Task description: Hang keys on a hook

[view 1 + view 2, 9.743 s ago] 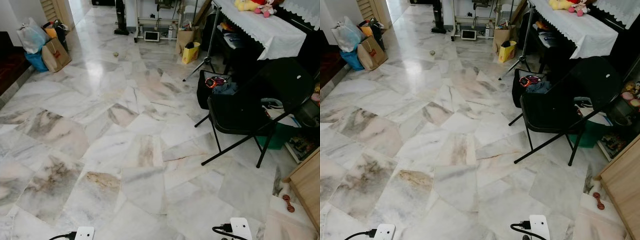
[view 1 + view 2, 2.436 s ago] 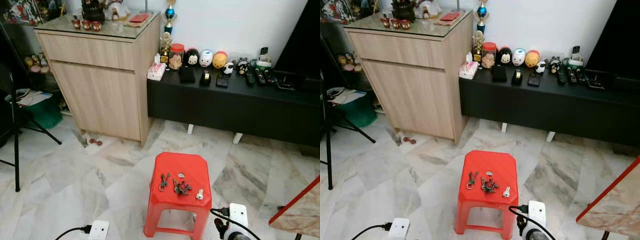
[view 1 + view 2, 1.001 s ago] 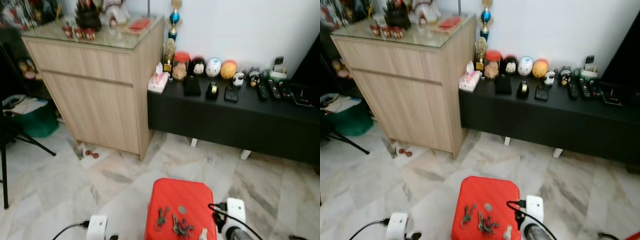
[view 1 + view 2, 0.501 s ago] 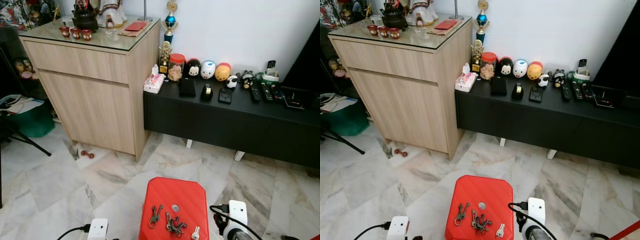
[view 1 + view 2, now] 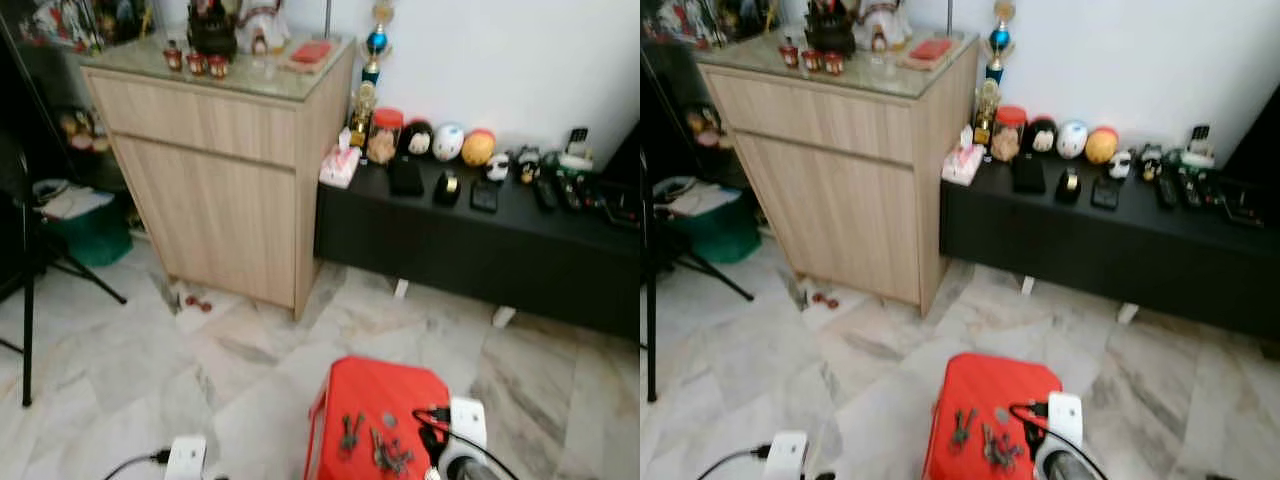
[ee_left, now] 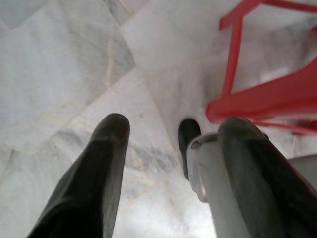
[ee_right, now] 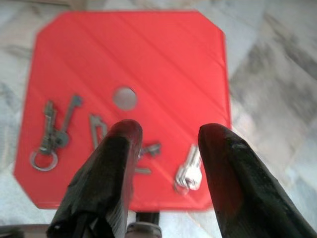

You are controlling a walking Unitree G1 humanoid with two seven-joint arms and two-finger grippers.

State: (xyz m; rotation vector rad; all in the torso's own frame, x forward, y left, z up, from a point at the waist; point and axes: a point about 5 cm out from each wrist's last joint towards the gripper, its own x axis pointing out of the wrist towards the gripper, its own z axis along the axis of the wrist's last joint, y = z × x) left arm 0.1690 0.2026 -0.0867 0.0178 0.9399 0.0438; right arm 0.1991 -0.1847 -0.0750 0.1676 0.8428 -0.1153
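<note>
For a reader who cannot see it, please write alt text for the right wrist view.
The right gripper, its two black fingers open, hangs above a red plastic stool on which metal keys lie: a pair on a ring, a dark bunch in the middle and a small silver bunch. Marble floor surrounds the stool.

Glossy red plastic stool (image 7: 148,54); dull metal keys (image 7: 52,130); polished marble floor (image 5: 110,400)
</note>
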